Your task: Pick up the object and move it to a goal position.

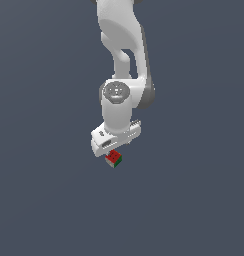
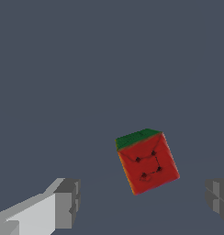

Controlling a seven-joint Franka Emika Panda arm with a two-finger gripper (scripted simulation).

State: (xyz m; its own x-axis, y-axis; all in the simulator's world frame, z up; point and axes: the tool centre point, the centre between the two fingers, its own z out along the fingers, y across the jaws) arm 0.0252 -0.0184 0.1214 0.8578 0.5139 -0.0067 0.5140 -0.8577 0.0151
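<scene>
The object is a tiny cube (image 1: pixel 113 159) with a red face, a green side and a white side, lying on the plain grey floor. In the exterior view my gripper (image 1: pixel 114 147) hangs right above it and hides part of it. In the wrist view the cube (image 2: pixel 148 160) shows its red face with dark marks and a green face. It lies between my two grey fingertips (image 2: pixel 68 203), closer to the other fingertip (image 2: pixel 218 198). The jaws stand wide apart and touch nothing. My gripper (image 2: pixel 143 202) is open and empty.
The flat dark grey floor (image 1: pixel 44 200) spreads all around. The white arm (image 1: pixel 121 50) rises above the gripper in the exterior view. No goal marker shows in either view.
</scene>
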